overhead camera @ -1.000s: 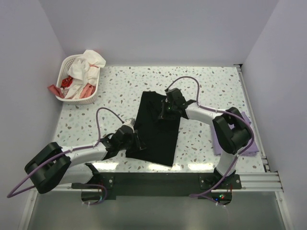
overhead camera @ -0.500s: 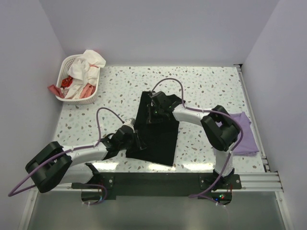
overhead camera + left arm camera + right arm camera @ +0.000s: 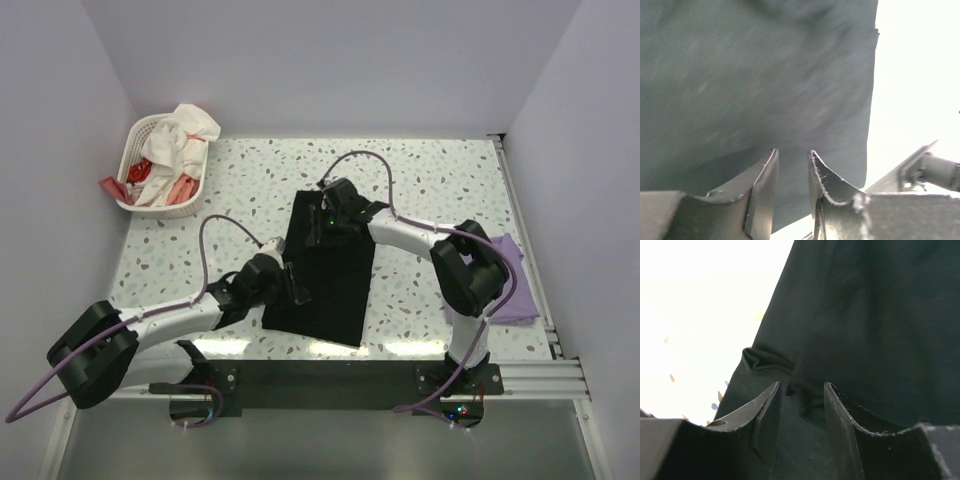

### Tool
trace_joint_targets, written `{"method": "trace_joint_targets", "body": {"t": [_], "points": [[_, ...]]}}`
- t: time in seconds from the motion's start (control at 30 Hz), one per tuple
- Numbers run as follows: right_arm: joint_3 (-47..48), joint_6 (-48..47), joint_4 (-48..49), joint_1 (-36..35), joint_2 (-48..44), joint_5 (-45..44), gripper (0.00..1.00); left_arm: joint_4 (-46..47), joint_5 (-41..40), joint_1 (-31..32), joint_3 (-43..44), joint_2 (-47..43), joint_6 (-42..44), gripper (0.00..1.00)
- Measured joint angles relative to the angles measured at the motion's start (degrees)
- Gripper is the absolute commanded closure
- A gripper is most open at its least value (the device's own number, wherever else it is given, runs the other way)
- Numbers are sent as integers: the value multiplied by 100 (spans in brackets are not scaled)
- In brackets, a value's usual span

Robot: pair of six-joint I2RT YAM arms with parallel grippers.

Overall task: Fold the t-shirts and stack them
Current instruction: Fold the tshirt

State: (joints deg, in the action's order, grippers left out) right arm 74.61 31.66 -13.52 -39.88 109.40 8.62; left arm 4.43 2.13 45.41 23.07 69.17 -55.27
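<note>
Left gripper (image 3: 793, 154) first: its fingers show only a thin slot between them, with black cloth right behind. I honestly can't tell if a layer is nipped in there or not. The right gripper (image 3: 802, 386) has its jaws parted wider with nothing between them, sitting low over a little puckered ridge in the cloth.

Zooming out to the overhead view, the black tee (image 3: 335, 285) lies as a long, narrowed strip in the middle of the frame, slightly tilted. The left gripper is at its left edge, lower half, and the right one is up at the top end. The lavender tee (image 3: 515, 290) is folded at the right edge of the frame, partly behind the right arm's elbow and well apart from the black one. The laundry basket (image 3: 140, 135) sits in the upper left, stuffed with white and red stuff.

What worries me:
- If the right jaws close on that ridge, I might catch only the top layer and peel the fold open instead of carrying it.
- If the left really isn't holding anything, a two-handed lift goes lopsided and the strip skews or bunches.
- The right elbow hangs right by the lavender tee, so a wide swing could scuff that neat rectangle.
</note>
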Motion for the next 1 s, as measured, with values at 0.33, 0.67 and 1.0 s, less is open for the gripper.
{"method": "trace_joint_targets", "body": {"t": [0.33,0.67,1.0], "points": [[-79,210,107,2017,-435,164,57,-170,-208,-415,2446,942,686,76],[26,210,-79,2638,-59,116,57,-240,-236,-1008,3399,3143,942,92],[575,-83,-621,2712,297,-446,57,-181,-236,-1021,3134,3477,940,99]]}}
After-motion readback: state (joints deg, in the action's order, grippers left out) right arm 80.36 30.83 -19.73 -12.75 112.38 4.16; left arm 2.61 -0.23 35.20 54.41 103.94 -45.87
